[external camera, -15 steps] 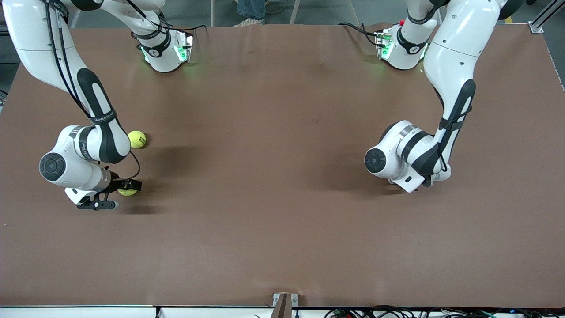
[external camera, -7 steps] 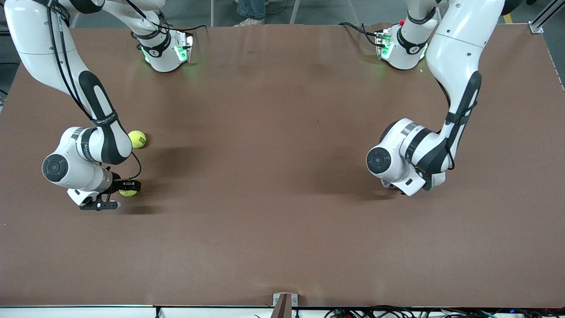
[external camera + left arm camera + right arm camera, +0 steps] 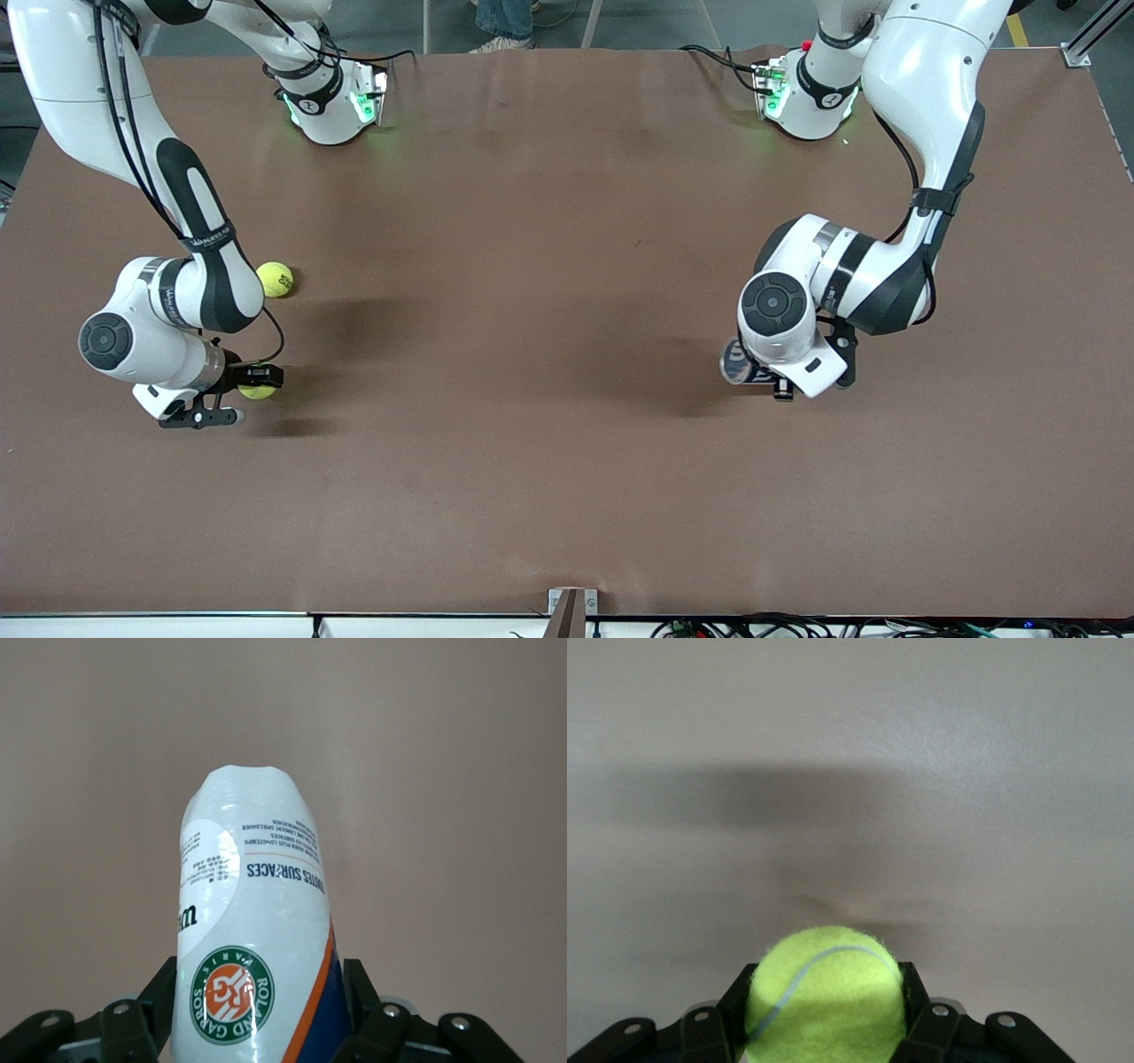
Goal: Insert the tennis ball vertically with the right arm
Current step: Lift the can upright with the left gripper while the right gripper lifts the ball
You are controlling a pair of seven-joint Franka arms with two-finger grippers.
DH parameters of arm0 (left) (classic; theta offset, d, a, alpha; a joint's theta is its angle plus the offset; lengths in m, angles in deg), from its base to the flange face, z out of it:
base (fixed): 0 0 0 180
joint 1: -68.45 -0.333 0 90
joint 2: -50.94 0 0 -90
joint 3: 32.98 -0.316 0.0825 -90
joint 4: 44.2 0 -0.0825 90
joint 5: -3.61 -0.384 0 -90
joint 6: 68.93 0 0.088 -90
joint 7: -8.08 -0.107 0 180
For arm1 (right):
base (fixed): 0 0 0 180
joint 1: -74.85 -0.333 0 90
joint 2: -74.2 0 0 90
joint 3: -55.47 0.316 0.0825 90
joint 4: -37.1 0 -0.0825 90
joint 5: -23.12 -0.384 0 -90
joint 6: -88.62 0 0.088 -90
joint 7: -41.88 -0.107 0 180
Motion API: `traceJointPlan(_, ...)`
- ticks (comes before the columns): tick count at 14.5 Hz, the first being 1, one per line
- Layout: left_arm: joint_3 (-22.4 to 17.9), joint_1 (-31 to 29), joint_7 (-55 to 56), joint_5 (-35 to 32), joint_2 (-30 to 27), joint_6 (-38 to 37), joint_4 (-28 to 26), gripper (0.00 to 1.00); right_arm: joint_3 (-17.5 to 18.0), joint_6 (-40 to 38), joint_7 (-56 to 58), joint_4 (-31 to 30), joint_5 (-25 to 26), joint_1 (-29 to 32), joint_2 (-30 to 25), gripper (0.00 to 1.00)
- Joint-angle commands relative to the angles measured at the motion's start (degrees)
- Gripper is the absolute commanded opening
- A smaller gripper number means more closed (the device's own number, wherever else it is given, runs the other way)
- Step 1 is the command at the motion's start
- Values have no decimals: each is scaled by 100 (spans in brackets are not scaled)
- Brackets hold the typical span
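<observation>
My right gripper point(image 3: 252, 388) is down at the table near the right arm's end, shut on a yellow-green tennis ball point(image 3: 257, 391). In the right wrist view this ball point(image 3: 826, 997) fills the gap between the black fingers point(image 3: 914, 992). A second tennis ball point(image 3: 275, 279) lies on the table farther from the front camera, beside the right arm's wrist. My left gripper point(image 3: 257, 992) is shut on a white tennis-ball can point(image 3: 252, 921) with a green and orange logo. From the front, only the can's round end point(image 3: 733, 363) shows under the left wrist.
The brown table point(image 3: 532, 354) stretches bare between the two arms. Both arm bases point(image 3: 332, 102) stand along its edge farthest from the front camera. Cables run along the edge nearest that camera.
My right gripper has shut on the tennis ball it stood around. The left arm's wrist has risen and turned, and the can's end now shows beneath it.
</observation>
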Motion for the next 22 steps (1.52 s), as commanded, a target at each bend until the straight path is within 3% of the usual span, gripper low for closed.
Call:
traceJointPlan(1, 237, 24, -56, 312, 45, -73, 298, 77, 7, -995, 67, 425, -100, -22, -345, 40)
traceJointPlan(4, 553, 24, -56, 769, 71, -73, 658, 77, 7, -1841, 40, 892, -109, -144, -538, 40)
traceJointPlan(9, 993, 321, -65, 1647, 431, 85, 1370, 77, 7, -2492, -898, 928, -100, -654, -1135, 40)
traceJointPlan(14, 1002, 954, -74, 2150, 730, 1348, 1486, 77, 16, -2889, -2286, 928, -118, -1462, -1540, 40)
traceJointPlan(18, 994, 1377, -39, 2325, 1011, 2254, 1538, 77, 16, -2959, -3219, 946, -776, -1893, -1682, 40)
traceJointPlan(22, 1002, 1597, -65, 2562, 1249, 2713, 1661, 77, 16, -2959, -4141, 1042, -865, -2367, -1682, 40)
